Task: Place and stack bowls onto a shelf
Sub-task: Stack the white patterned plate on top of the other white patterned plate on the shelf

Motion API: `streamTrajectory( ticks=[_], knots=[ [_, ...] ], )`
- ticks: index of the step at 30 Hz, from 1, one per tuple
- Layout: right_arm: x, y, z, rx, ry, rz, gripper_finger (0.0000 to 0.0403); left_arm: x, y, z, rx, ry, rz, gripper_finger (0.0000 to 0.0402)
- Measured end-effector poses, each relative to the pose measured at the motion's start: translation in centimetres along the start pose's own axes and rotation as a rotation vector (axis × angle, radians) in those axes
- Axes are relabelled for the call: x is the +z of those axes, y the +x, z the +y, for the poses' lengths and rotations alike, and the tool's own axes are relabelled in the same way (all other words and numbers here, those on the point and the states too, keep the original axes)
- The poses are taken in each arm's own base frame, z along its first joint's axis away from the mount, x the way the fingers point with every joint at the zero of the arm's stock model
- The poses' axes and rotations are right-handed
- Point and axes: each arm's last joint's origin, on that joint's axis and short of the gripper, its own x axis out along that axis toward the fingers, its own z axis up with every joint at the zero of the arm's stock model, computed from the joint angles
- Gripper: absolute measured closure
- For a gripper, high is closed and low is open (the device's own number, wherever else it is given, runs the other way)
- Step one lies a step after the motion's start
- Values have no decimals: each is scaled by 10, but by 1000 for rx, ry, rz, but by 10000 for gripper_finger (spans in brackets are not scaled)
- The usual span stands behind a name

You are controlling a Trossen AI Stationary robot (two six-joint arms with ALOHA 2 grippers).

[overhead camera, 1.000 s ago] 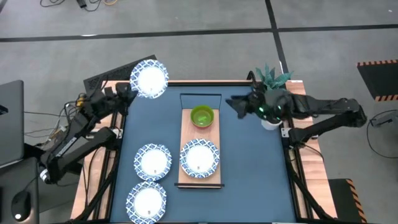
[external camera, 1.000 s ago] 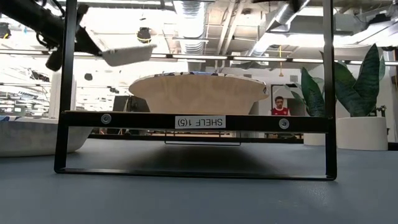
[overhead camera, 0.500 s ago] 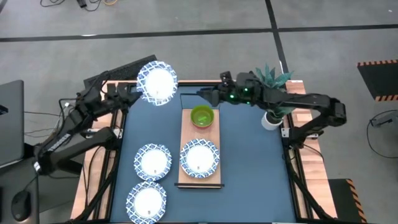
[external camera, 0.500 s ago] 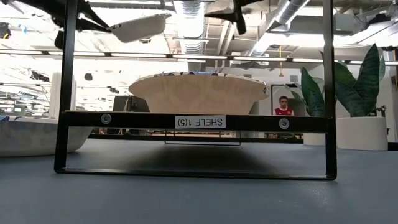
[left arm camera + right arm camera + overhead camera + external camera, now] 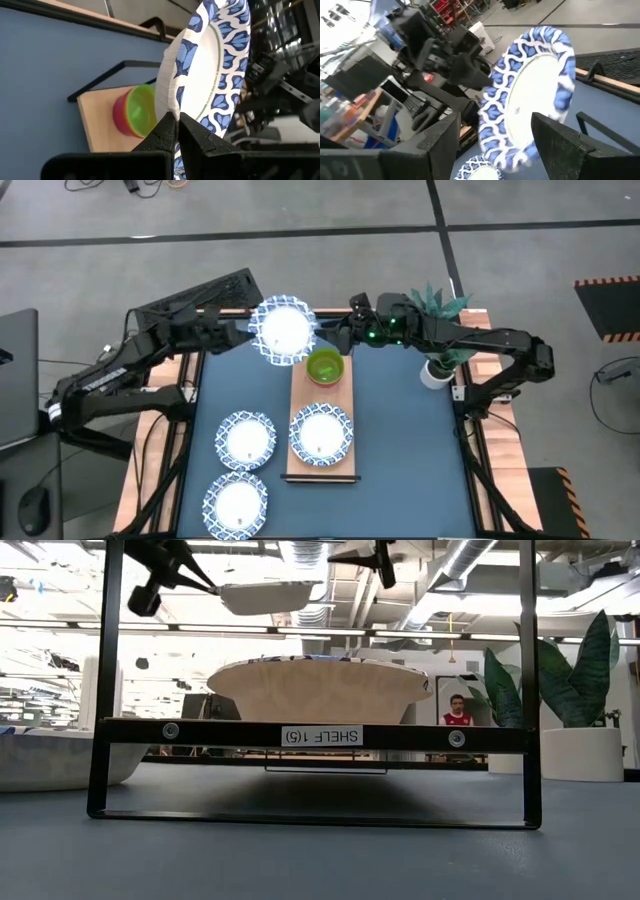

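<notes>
Fingers of my left arm [image 5: 172, 131] are pinched tight on the rim of one white dish with the blue pattern [image 5: 283, 330], which hangs in the air just above the far end of the wooden shelf [image 5: 300, 460], beside the stack of small bowls with the green bowl [image 5: 324, 367] on top. My right fingers [image 5: 495, 145] stand open just short of the dish's opposite edge, holding nothing as yet, so I judge a handover is near. The thin rim grip is the weak spot: if my left lets go before my right has bitten, the dish drops onto the green bowl and may knock the stack off the shelf. If my right closes off-centre, the dish could twist and slip out. Another dish [image 5: 321, 433] already sits mid-shelf, and two more [image 5: 246, 440] [image 5: 237, 503] wait on the blue bench [image 5: 400, 450]. From above, my right fingertips show just beside the carried dish, not yet touching it. How many small bowls sit under the green one I cannot count; red shows beneath it in my left wrist view.
</notes>
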Motion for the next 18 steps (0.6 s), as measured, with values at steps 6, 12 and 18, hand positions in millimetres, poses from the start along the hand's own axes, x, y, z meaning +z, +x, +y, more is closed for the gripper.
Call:
streamTrajectory(
  ticks=[6, 12, 18],
  knots=[
    [-10, 8, -8, -55, -15, 68, 133, -2, 12, -12, -2, 47, 45, 401],
    [-15, 13, -12, -75, -29, 95, 140, -4, 16, -13, 10, 57, 64, 401],
    [-9, 1, -5, -43, -19, 85, 149, -4, 14, -13, 12, 64, 50, 401]
  ],
)
